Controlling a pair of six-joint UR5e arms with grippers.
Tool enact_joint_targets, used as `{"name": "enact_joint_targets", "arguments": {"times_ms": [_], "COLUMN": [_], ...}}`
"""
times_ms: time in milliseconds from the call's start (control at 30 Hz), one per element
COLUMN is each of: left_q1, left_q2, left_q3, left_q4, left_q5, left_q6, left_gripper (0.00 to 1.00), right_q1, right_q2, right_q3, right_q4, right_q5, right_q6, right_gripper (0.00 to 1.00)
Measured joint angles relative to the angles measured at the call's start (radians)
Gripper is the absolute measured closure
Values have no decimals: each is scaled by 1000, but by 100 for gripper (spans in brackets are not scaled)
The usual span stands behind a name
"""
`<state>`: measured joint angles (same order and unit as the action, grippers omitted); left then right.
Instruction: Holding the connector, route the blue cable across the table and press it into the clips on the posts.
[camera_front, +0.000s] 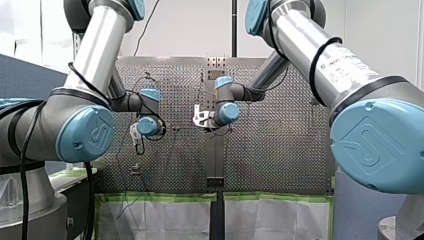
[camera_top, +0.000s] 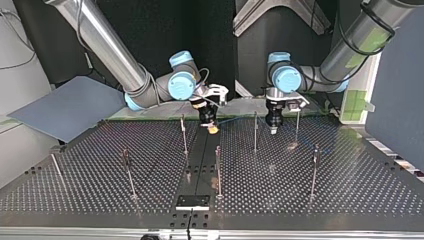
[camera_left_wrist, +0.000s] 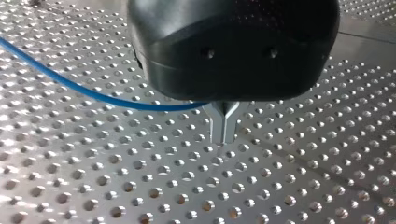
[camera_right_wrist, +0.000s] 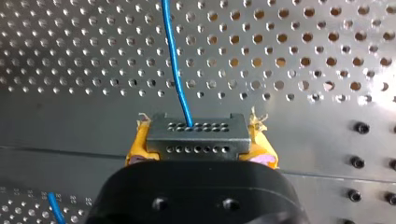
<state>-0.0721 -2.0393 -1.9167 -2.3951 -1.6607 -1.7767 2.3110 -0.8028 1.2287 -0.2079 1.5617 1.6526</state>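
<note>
One connector (camera_right_wrist: 196, 135) sits clamped between the two yellow pads (camera_right_wrist: 136, 148) of my right gripper (camera_right_wrist: 200, 147), with one blue cable (camera_right_wrist: 177, 65) leaving it straight ahead of the fingers.
My left gripper (camera_left_wrist: 225, 130) has its two metal fingers (camera_left_wrist: 218, 126) pressed together at the tips, just above the perforated table (camera_top: 300, 200); the cable runs in from beside them. Seven thin posts (camera_top: 218, 170) stand around both grippers.

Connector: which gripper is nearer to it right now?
Right. My right gripper is shut on the connector; my left gripper is apart from it, farther along the blue cable.
</note>
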Motion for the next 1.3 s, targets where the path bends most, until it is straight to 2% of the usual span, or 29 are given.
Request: {"name": "enact_joint_targets", "arguments": {"times_ms": [233, 533, 567, 600, 667, 700, 733, 767, 800, 833, 1000, 1300], "left_q1": [8, 24, 25, 27, 28, 29, 29, 29, 30, 30, 31, 12], "left_q2": [-56, -64, -64, -64, -64, -64, -64, -64, -63, -63, -53, 18], "left_q3": [46, 76, 76, 76, 76, 77, 77, 77, 77, 77, 76, 50], "left_q4": [-18, -47, -48, -52, -59, -65, -71, -76, -83, -86, -116, -198], "left_q5": [10, 10, 10, 10, 11, 11, 12, 12, 13, 14, 19, -24], "left_q6": [-4, -5, -6, -8, -15, -19, -22, -25, -29, -31, -45, -45], "left_gripper": [100, 100, 80, 80, 47, 47, 35, 28, 28, 0, 0, 0], "right_q1": [-11, -28, -29, -30, -32, -33, -34, -34, -35, -36, -37, -37], "right_q2": [1, 1, 1, 1, 1, 1, 1, 1, 1, 1, 0, 1], "right_q3": [-3, -3, -3, -4, -3, -3, -3, -3, -3, -3, -3, -2], "right_q4": [-1, -5, -5, -6, -7, -7, -7, -7, -7, -7, -6, -2], "right_q5": [0, 0, 0, 0, 0, 0, 0, 0, 0, 0, -1, 0], "right_q6": [-1, -2, -2, -2, -3, -3, -3, -4, -4, -4, -4, -4], "right_gripper": [100, 100, 100, 100, 100, 100, 100, 100, 100, 100, 100, 100]}}
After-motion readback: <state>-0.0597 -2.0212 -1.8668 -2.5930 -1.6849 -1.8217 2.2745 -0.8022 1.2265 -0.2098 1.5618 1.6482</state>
